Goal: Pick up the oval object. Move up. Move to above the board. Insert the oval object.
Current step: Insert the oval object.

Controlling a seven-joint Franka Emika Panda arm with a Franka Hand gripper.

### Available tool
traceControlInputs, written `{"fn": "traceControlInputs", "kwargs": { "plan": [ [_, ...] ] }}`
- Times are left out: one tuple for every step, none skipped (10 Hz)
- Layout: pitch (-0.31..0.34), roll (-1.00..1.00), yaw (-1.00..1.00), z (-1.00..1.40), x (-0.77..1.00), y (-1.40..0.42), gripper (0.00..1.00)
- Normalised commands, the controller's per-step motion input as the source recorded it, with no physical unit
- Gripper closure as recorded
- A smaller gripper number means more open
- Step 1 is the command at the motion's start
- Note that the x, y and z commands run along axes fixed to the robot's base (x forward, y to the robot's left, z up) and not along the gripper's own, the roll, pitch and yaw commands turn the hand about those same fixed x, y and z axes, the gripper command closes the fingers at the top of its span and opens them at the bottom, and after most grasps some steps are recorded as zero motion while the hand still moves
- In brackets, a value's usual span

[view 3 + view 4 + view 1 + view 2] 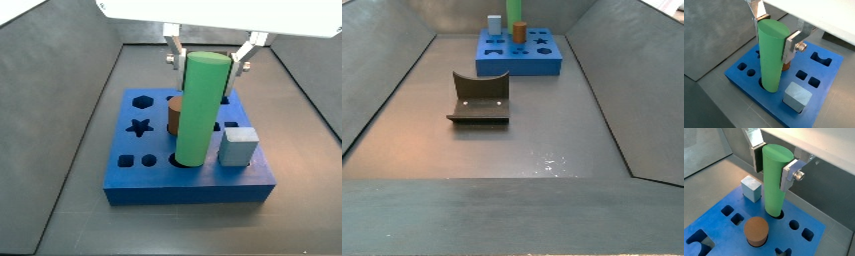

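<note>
No brand, label or writing legible anywhere. Held upright just over a hole of the board (147, 175), lower end not yet inside the opening: the oval object (198, 105), tall, plain green, also seen in a wrist view (772, 52) and another (774, 178). Flanking its upper part, the gripper (207, 55), silver fingers (793, 42) close on either side of the peg, holding it. Seated in the board: a brown-orange cylinder (756, 230) just beside the green peg, and a grey square block (796, 96) near a corner. Other shaped holes, among them a star (138, 127), open and unfilled. On the floor well apart from the blue board, in a side view: the fixture (480, 97), dark and L-shaped.
</note>
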Motion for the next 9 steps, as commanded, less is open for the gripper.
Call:
{"fn": "traceControlInputs", "kwargs": {
  "plan": [
    [-0.020,0.00,0.00,-0.61,-0.39,0.00,1.00],
    [-0.057,0.00,0.05,-0.66,-0.51,0.03,1.00],
    [-0.086,0.00,0.05,-0.69,-0.47,0.00,1.00],
    [-0.104,-0.01,0.13,-0.59,-0.13,0.10,1.00],
    [-0.060,-0.02,0.05,-0.59,0.19,0.00,1.00],
    [-0.057,-0.01,0.11,-0.59,0.35,0.00,1.00],
    [-0.053,-0.06,0.18,-0.51,0.47,0.13,1.00],
    [-0.059,-0.02,0.17,-0.52,0.17,0.17,1.00],
    [-0.050,0.00,0.02,-0.84,-0.01,0.04,1.00]
  ]
}}
